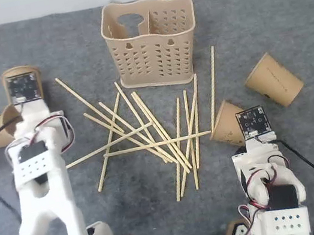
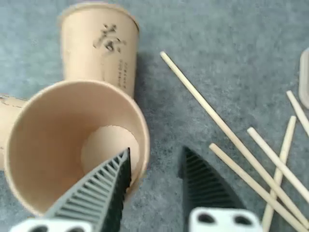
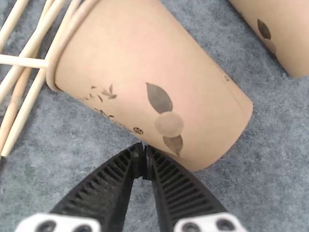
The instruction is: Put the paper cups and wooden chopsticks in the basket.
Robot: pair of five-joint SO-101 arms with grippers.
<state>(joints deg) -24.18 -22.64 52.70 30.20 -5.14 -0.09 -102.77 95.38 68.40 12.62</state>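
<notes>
Grey felt-like cloth (image 1: 285, 16) covers the table, and the task looks barely begun. The basket (image 1: 152, 57) stands upright at the far side, and every cup and stick I can see lies outside it. The wooden chopsticks (image 1: 147, 131) are strewn in a crossed heap just in front of the basket. The left gripper (image 2: 156, 152) is spread apart, one finger inside the mouth of a paper cup (image 2: 72, 145) standing upright and the other outside its rim (a grasp set up, by my reading, but not yet closed). A second cup (image 2: 101, 43) sits just beside it. The right gripper (image 3: 143, 159) is pressed together on nothing, its tips just at the side of a tipped cup (image 3: 145, 92), with a further cup (image 1: 272, 80) near. By my judgement, all the cups and sticks are left to load.
</notes>
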